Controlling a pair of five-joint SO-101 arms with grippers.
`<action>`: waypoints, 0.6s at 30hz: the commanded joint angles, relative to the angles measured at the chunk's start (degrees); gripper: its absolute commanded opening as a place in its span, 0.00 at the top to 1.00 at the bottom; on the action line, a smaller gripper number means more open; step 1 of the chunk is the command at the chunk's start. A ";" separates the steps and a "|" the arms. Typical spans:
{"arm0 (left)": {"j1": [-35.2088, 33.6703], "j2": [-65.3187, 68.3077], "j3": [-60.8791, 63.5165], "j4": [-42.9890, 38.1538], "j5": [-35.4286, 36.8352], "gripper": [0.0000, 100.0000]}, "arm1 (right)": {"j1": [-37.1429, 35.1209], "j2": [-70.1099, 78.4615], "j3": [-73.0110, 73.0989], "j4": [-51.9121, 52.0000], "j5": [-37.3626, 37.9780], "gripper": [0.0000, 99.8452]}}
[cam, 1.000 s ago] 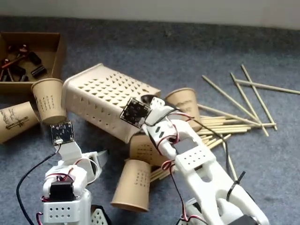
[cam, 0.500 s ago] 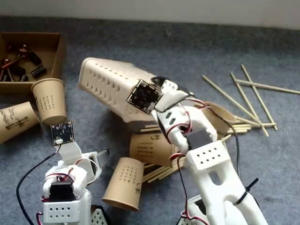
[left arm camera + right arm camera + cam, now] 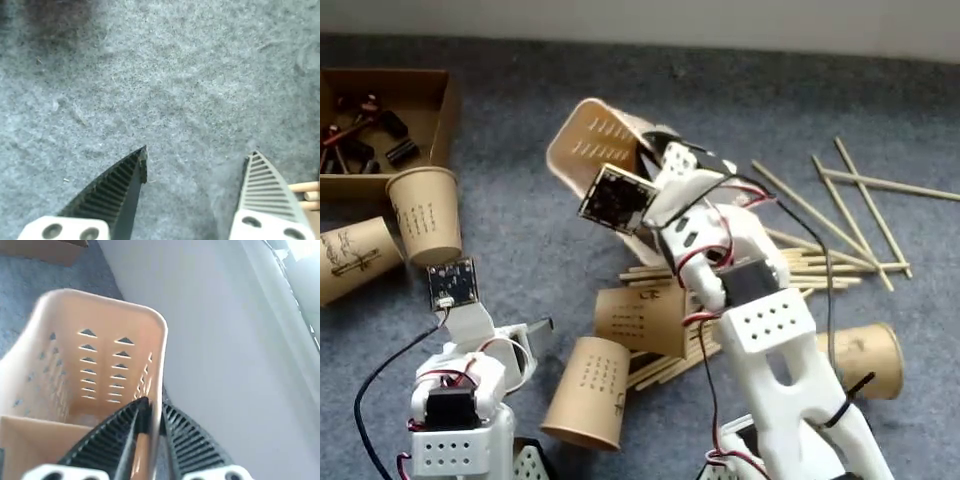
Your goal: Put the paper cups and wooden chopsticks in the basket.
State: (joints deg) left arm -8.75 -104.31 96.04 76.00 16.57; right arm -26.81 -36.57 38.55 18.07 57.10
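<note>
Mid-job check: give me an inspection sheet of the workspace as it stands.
Surface: grey carpet.
Job's things: basket tipped up, nothing seen inside; five cups on the carpet; chopsticks piled and scattered on the carpet.
Clutter: box of small parts, far left.
Grippers: left gripper open over bare carpet; right gripper shut on the basket's wall.
Cables: wires loop off the right arm; black cable near left.
Surroundings: white wall behind.
</note>
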 commanded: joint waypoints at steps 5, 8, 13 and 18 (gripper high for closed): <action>-0.48 -1.01 1.10 0.18 0.00 0.70 | 5.58 10.77 -9.98 -0.48 -1.49 0.99; -0.48 -1.01 1.10 0.18 0.00 0.70 | 8.04 14.37 -13.67 -0.40 -5.89 0.98; -0.48 -1.01 1.10 0.18 0.00 0.70 | 11.65 19.03 -16.92 -0.40 -11.34 0.87; -0.48 -1.01 1.10 0.18 0.00 0.70 | 13.23 19.74 -17.71 -0.31 -14.15 0.85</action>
State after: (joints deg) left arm -8.75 -104.31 96.04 76.00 16.57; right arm -14.95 -16.70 23.60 17.98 44.53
